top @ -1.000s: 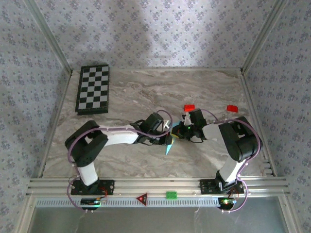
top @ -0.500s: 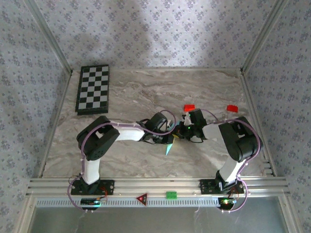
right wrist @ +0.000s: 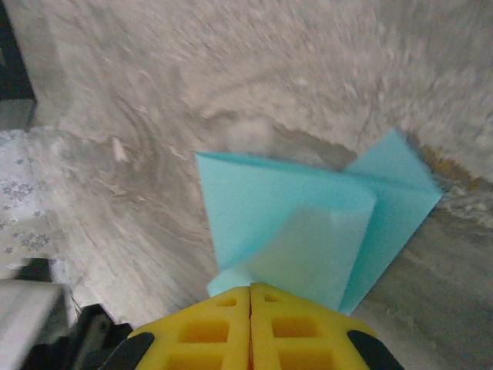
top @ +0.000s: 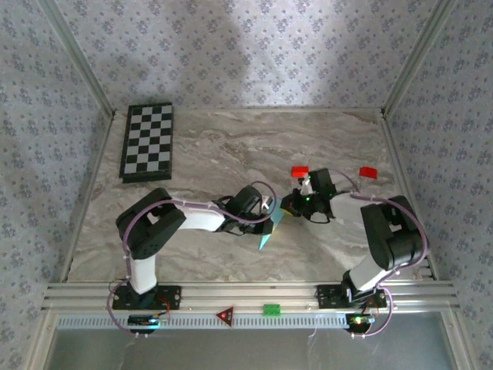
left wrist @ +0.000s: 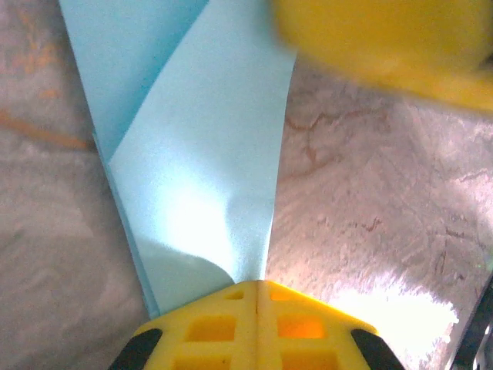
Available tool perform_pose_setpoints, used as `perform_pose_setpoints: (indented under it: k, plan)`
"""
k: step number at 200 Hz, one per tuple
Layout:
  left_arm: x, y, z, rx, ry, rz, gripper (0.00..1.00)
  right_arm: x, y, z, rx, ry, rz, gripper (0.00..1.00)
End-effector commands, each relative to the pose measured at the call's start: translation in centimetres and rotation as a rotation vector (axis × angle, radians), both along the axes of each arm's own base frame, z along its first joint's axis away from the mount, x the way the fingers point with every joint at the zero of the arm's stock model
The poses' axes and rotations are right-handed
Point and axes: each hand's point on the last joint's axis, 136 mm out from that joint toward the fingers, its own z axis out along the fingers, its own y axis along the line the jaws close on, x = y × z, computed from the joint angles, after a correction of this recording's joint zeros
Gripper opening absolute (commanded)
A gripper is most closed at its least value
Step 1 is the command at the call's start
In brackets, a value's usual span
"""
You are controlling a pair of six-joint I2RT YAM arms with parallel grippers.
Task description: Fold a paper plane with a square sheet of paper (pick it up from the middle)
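Paper plane (top: 266, 233) sits between the 2 arms, pinched by only one closed claw, the left gripper (left wrist: 256, 287). A hard pull could tear or unfold it, and a loosened pinch might drop it.

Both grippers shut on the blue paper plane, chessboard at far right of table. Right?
No: the chessboard sits at the far left of the table, per the top external view. Only the left gripper is shut on the paper plane.
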Motion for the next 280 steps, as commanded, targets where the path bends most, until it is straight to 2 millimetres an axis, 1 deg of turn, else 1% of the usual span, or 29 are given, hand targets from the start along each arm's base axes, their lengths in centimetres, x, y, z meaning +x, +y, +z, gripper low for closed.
perform_pose_setpoints:
  k: [1, 29, 54, 82, 94, 111, 127, 135, 154, 174, 201, 244, 280]
  plan:
    - [-3.3, 4.1, -4.3, 0.177, 0.098, -0.010, 0.00, -0.4, -0.9, 1.7, -0.050, -0.053, 0.021, 0.09]
    - [-3.7, 4.5, -4.2, 0.167, 0.102, -0.007, 0.00, -1.6, -0.1, 1.9, -0.051, -0.075, 0.042, 0.07]
    - [-3.7, 4.6, -4.1, 0.166, 0.100, -0.003, 0.00, -2.4, 1.6, 1.5, -0.075, -0.087, 0.075, 0.05]
    - [-3.6, 4.5, -4.1, 0.164, 0.100, 0.002, 0.00, -2.9, 3.4, 0.6, -0.100, -0.079, 0.109, 0.05]
    - [-3.6, 4.4, -4.0, 0.159, 0.099, 0.003, 0.00, -3.2, 3.5, -0.4, -0.131, -0.059, 0.105, 0.04]
    - [-3.6, 4.4, -3.9, 0.158, 0.098, 0.003, 0.00, -3.8, 2.8, -2.5, -0.164, -0.005, 0.080, 0.02]
    - [-3.7, 4.5, -4.0, 0.160, 0.101, 0.005, 0.00, -4.0, 2.5, -3.7, -0.146, 0.019, 0.066, 0.02]
    - [-3.8, 4.6, -4.0, 0.161, 0.102, 0.005, 0.00, -4.1, 1.9, -4.5, -0.154, 0.043, 0.055, 0.02]
    - [-3.9, 4.8, -4.3, 0.168, 0.106, 0.001, 0.00, -3.3, 0.4, -5.1, -0.164, 0.055, 0.021, 0.02]
    - [-4.2, 5.0, -4.6, 0.174, 0.117, -0.001, 0.00, -2.2, -1.2, -5.3, -0.165, 0.065, -0.023, 0.02]
    - [-4.5, 5.0, -4.9, 0.173, 0.129, -0.004, 0.00, -0.7, -2.7, -5.2, -0.152, 0.064, -0.070, 0.02]
    - [-5.0, 4.6, -5.2, 0.172, 0.138, -0.017, 0.00, 1.0, -4.3, -5.0, -0.158, 0.066, -0.103, 0.02]
    - [-5.2, 4.7, -5.2, 0.172, 0.142, -0.024, 0.00, 2.0, -5.6, -4.0, -0.169, 0.050, -0.141, 0.02]
